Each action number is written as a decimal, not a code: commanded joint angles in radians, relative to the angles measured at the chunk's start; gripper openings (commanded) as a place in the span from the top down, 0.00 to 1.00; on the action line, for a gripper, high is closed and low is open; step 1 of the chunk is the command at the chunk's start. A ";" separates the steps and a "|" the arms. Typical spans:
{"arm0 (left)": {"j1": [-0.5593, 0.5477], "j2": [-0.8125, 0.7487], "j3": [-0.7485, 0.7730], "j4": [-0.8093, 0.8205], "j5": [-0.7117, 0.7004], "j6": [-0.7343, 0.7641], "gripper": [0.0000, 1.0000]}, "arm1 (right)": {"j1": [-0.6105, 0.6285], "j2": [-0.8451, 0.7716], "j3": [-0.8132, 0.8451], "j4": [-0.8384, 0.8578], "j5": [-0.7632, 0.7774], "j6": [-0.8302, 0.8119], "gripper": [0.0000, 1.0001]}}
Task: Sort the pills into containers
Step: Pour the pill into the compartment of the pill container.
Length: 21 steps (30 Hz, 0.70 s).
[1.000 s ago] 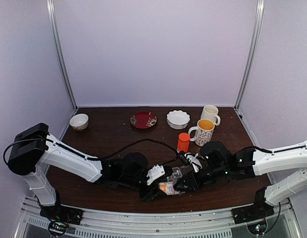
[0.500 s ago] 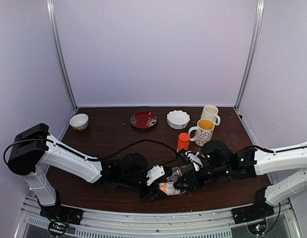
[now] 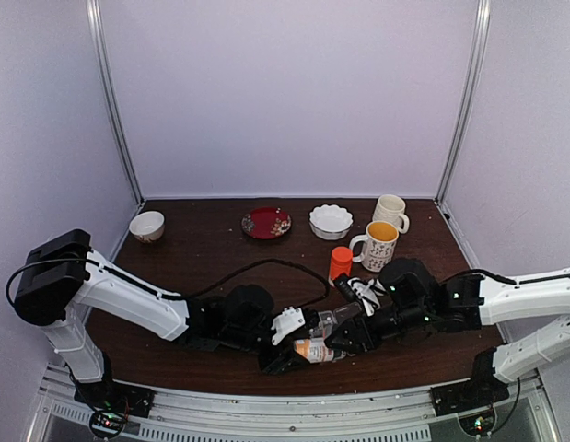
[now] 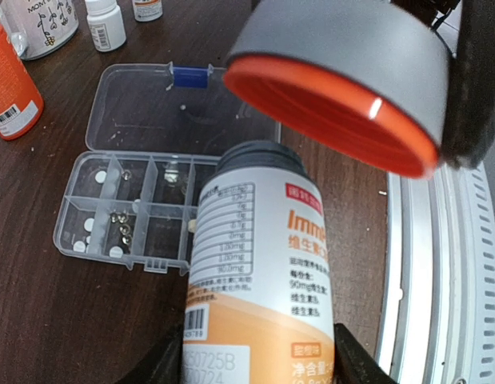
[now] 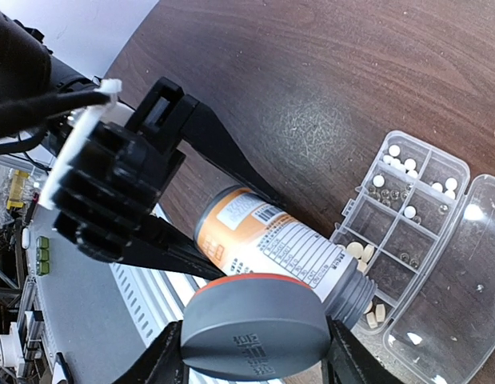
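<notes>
At the box (image 4: 67, 210) edge: bottle (image 4: 255, 264) being held uncapped.
The bottle is being clamped by the left gripper (image 4: 259, 360) and tilted, mouth toward the compartments (image 5: 407, 240), presumably for pouring. The cap (image 4: 343, 72) is being gripped by the right gripper (image 5: 255, 336), just off the mouth to keep it clear. Pills (image 5: 395, 152) are being held in several compartments.

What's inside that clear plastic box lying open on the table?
Small white round pills and a few pale-yellow ones sit in compartments of the pill box. The uncapped bottle in front covers some compartments, so their contents cannot be seen.
</notes>
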 commanded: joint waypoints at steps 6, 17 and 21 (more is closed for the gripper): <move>-0.007 -0.033 -0.025 0.098 -0.002 -0.007 0.96 | 0.001 -0.064 0.000 0.014 0.028 -0.015 1.00; -0.008 -0.042 -0.110 0.301 -0.002 0.004 0.96 | -0.020 -0.243 0.032 -0.094 0.059 -0.081 1.00; -0.008 -0.078 -0.153 0.397 0.002 0.011 0.96 | -0.033 -0.264 0.051 -0.153 0.033 -0.118 1.00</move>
